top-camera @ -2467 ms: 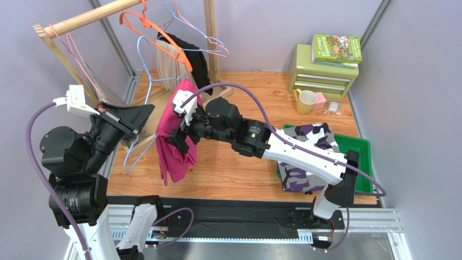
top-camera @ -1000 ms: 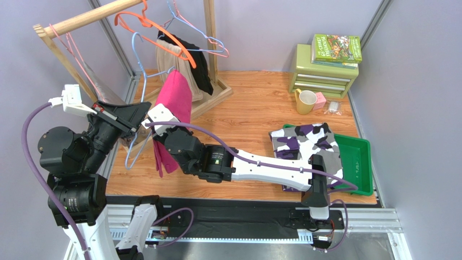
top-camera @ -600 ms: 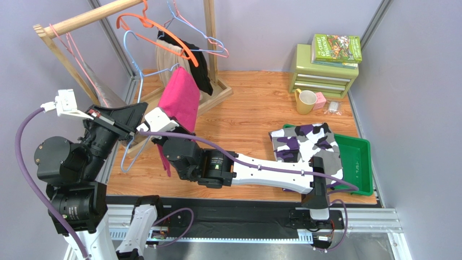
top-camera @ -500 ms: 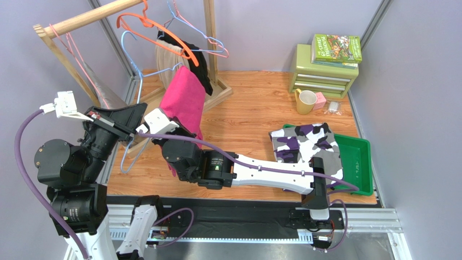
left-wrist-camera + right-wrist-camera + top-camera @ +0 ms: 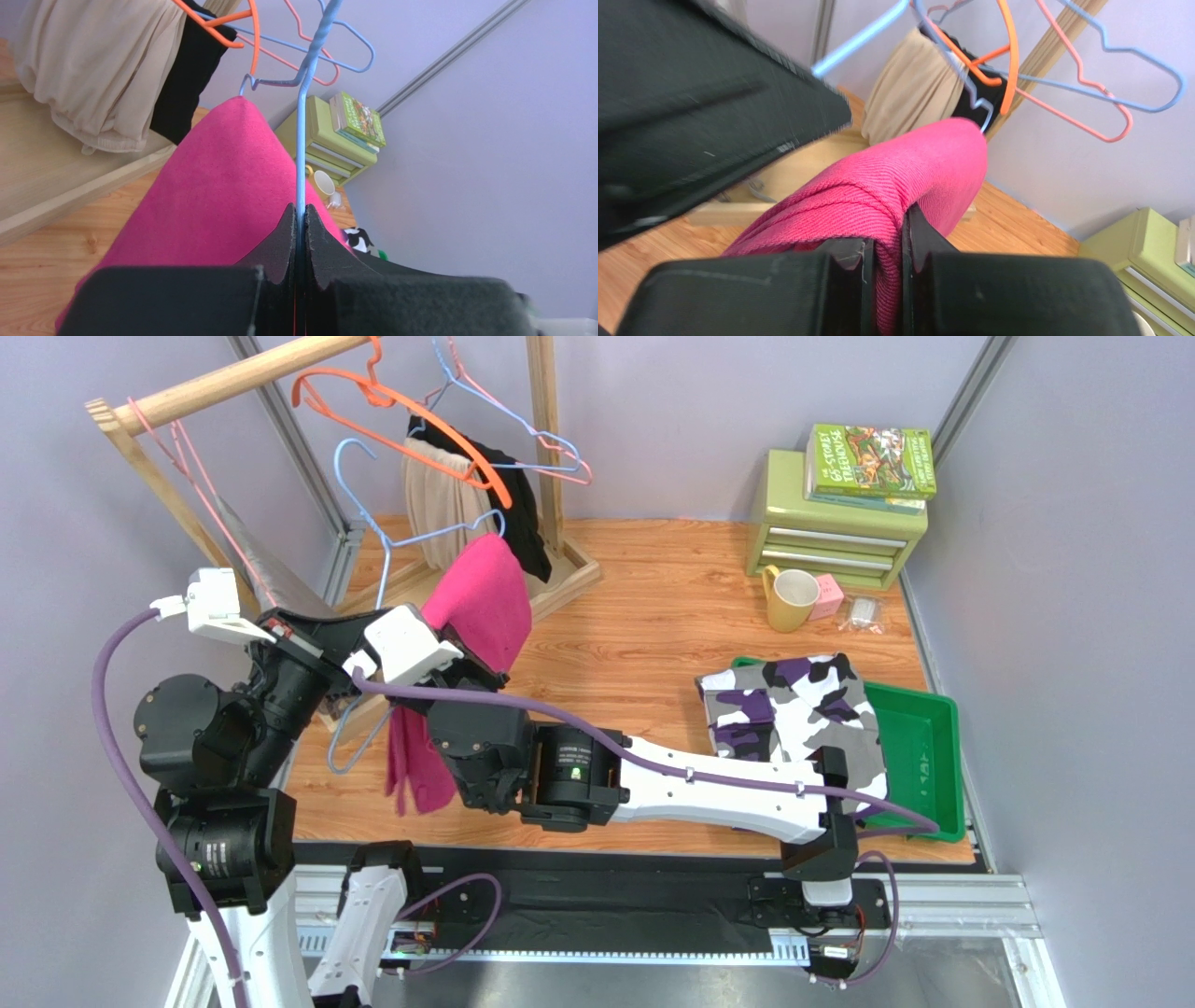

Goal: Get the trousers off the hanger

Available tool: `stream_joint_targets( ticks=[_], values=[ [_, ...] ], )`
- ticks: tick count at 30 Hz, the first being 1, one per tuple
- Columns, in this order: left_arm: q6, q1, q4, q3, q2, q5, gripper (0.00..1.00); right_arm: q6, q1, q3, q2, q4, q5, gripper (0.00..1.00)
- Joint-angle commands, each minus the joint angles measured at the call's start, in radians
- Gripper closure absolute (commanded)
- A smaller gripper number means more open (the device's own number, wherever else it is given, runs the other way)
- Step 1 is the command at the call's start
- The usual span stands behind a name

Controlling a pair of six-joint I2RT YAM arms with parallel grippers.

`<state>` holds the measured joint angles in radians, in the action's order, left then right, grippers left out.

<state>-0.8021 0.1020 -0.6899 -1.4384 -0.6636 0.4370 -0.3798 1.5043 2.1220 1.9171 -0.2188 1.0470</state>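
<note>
The magenta pink trousers (image 5: 484, 602) hang folded over the bar of a light blue wire hanger (image 5: 302, 154), which is held off the rack. My left gripper (image 5: 300, 210) is shut on that hanger's wire beside the cloth. My right gripper (image 5: 889, 241) is shut on a bunched fold of the pink trousers (image 5: 906, 175); their loose end (image 5: 414, 770) dangles beside the right wrist. The camouflage trousers (image 5: 793, 707) lie folded across the green tray (image 5: 933, 756) at the right.
A wooden rack (image 5: 225, 385) at the back left carries an orange hanger (image 5: 421, 427), other wire hangers, a beige garment (image 5: 435, 490) and a black garment (image 5: 522, 525). A green drawer box (image 5: 828, 525) with books (image 5: 870, 459) and a yellow mug (image 5: 793, 598) stand at the back right.
The left arm has moved only a little with the blue hanger. The pink trousers' top fold has shifted right and their loose end now hangs lower by the right wrist. The left grip has held; the right gripper has just closed on the trousers.
</note>
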Motion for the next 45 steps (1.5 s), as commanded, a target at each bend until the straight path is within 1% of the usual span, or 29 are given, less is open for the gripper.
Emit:
stream_joint_targets(
  ticks=[1, 7, 8, 12, 16, 20, 27, 32, 35, 41, 45],
  values=[
    [0.046, -0.002, 0.043, 0.019, 0.01, 0.008, 1.0, -0.099, 0.046, 0.134, -0.067, 0.176, 0.007, 1.0],
    [0.058, -0.001, 0.027, 0.013, 0.013, -0.015, 1.0, -0.172, 0.073, 0.125, -0.102, 0.21, 0.031, 1.0],
    [0.06, -0.002, 0.024, 0.013, 0.015, -0.014, 1.0, -0.185, 0.079, 0.119, -0.112, 0.257, 0.034, 1.0],
    [0.064, -0.002, 0.017, 0.024, 0.012, -0.014, 1.0, -0.209, 0.083, 0.112, -0.15, 0.282, 0.042, 1.0],
    [0.072, -0.002, 0.012, 0.036, 0.012, -0.017, 1.0, -0.225, 0.083, 0.118, -0.2, 0.306, 0.022, 1.0],
    [0.078, -0.002, 0.006, 0.044, 0.01, -0.018, 1.0, -0.206, 0.083, 0.137, -0.26, 0.311, -0.018, 1.0],
    [0.084, -0.001, -0.005, 0.046, 0.015, -0.023, 1.0, -0.215, 0.083, 0.19, -0.311, 0.331, -0.076, 1.0],
    [0.104, -0.002, -0.029, 0.041, 0.018, -0.046, 1.0, -0.215, 0.083, 0.171, -0.357, 0.366, -0.094, 1.0],
    [0.112, -0.002, -0.039, 0.039, 0.019, -0.063, 1.0, -0.165, 0.083, 0.154, -0.397, 0.36, -0.12, 1.0],
    [0.122, -0.002, -0.045, 0.042, 0.018, -0.078, 1.0, -0.006, 0.083, 0.084, -0.515, 0.331, -0.215, 1.0],
    [0.133, -0.002, -0.056, 0.041, 0.018, -0.09, 1.0, 0.041, 0.083, 0.056, -0.569, 0.317, -0.257, 1.0]
  ],
)
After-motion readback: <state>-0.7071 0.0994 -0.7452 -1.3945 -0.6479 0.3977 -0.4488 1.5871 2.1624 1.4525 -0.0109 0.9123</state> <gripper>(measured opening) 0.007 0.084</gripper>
